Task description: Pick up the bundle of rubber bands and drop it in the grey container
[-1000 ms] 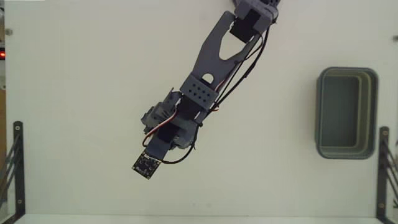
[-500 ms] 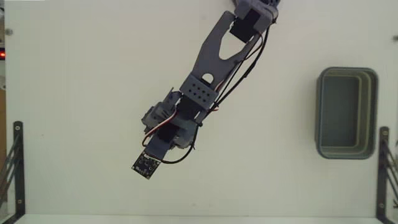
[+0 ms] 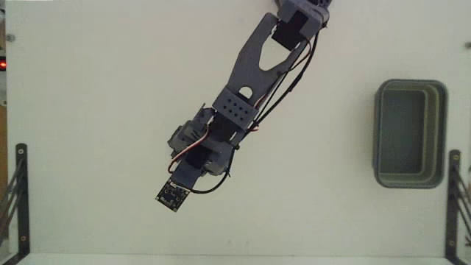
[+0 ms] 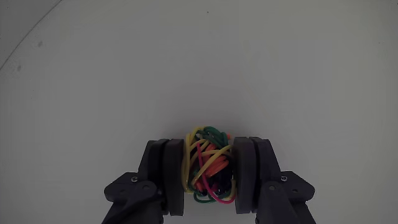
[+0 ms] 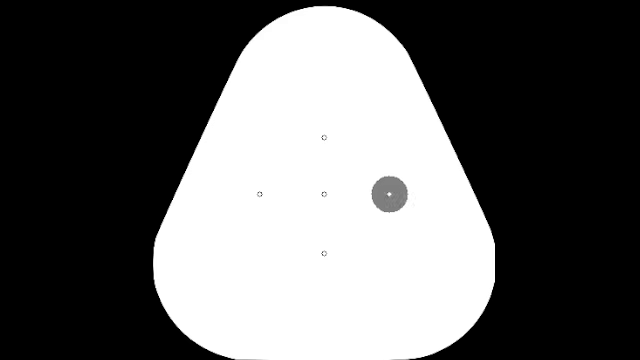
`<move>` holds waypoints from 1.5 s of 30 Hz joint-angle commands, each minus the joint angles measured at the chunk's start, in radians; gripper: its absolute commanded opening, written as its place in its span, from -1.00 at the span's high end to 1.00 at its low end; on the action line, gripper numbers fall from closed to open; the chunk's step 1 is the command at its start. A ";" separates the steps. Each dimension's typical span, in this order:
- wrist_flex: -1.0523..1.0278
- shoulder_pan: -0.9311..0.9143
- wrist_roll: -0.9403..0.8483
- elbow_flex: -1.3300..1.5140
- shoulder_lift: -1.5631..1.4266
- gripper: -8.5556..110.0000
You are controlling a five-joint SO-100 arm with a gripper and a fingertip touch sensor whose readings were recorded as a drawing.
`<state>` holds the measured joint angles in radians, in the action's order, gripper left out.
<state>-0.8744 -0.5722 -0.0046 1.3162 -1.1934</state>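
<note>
Yellow, green, red and orange strands make up the bundle of rubber bands (image 4: 208, 167), which in the wrist view sits squarely between the two dark fingers (image 4: 176, 176) of the end effector (image 4: 209, 177). Both fingers press against the sides of the ball, so the jaws stand narrowed to its width and clamp it. Plain white table (image 4: 199, 68) fills the rest of that view; whether the ball touches the surface cannot be told from it.

Seen from above in the fixed view, the grey arm (image 3: 254, 70) reaches from the top edge down and to the left, ending near the picture's middle. A small black circuit board (image 3: 171, 196) at its tip covers the fingers and the ball, neither of which shows here. That same view alone shows the grey container (image 3: 410, 179), standing at the right side of the table (image 3: 88, 110), well apart from the arm's tip, its interior showing no contents.
</note>
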 commanded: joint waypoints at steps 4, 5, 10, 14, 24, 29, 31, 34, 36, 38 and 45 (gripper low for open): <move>0.002 -0.004 0.005 -0.007 -0.039 0.11; 0.002 -0.004 0.005 -0.007 -0.039 0.12; 0.002 -0.004 0.005 -0.007 -0.039 0.14; 0.002 -0.004 0.005 -0.007 -0.039 0.16; 0.002 -0.004 0.005 -0.007 -0.039 0.20; 0.002 -0.004 0.005 -0.007 -0.039 0.22; 0.002 -0.004 0.005 -0.007 -0.039 0.23; 0.002 -0.004 0.005 -0.007 -0.039 0.23; 0.002 -0.004 0.005 -0.007 -0.039 0.23; 0.002 -0.004 0.005 -0.007 -0.039 0.23; 0.001 -0.004 0.005 -0.008 -0.039 0.23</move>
<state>-0.8744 -0.5737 -0.0046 1.3162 -1.1934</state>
